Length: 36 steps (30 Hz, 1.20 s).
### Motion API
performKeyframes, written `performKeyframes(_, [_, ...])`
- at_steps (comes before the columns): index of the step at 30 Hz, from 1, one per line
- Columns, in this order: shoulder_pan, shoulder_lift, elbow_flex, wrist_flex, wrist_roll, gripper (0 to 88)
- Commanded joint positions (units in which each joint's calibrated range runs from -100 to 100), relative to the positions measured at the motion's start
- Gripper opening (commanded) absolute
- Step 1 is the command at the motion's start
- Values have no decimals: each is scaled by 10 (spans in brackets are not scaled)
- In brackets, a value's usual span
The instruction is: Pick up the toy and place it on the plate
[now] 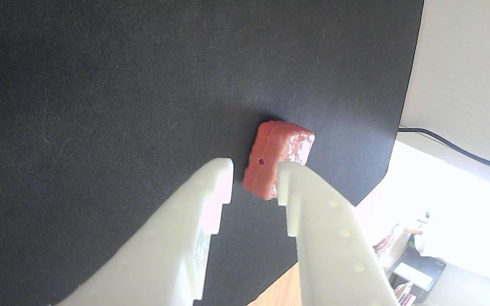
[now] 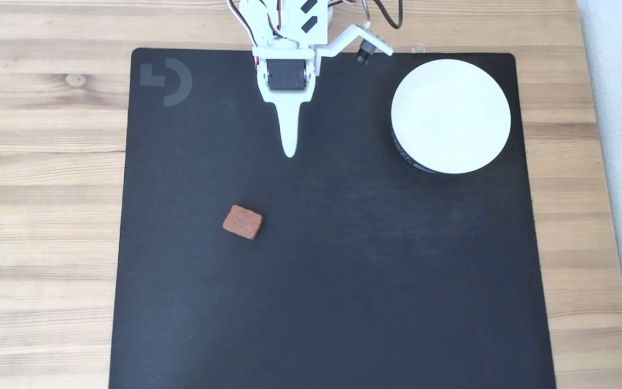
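Note:
The toy [image 2: 242, 221], a small reddish-brown biscuit-like block, lies flat on the black mat, left of centre in the fixed view. The round white plate [image 2: 451, 116] stands at the mat's upper right with nothing on it. My white gripper [image 2: 289, 151] hangs over the upper middle of the mat, pointing down the picture, well short of the toy and to its upper right. In the wrist view the toy [image 1: 283, 142] shows beyond the fingertips of the gripper [image 1: 255, 163]. The jaws stand slightly apart and hold nothing.
The black mat [image 2: 343, 270] covers most of a wooden table [image 2: 41, 216]. A pale wall or surface [image 2: 619, 162] runs along the right edge. In the wrist view a dark cable [image 1: 453, 146] lies past the mat's edge.

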Motion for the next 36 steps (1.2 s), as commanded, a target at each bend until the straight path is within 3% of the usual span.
performKeyframes(1, [-2, -4, 4, -4, -2, 57])
performKeyframes(36, [7, -4, 4, -4, -1, 57])
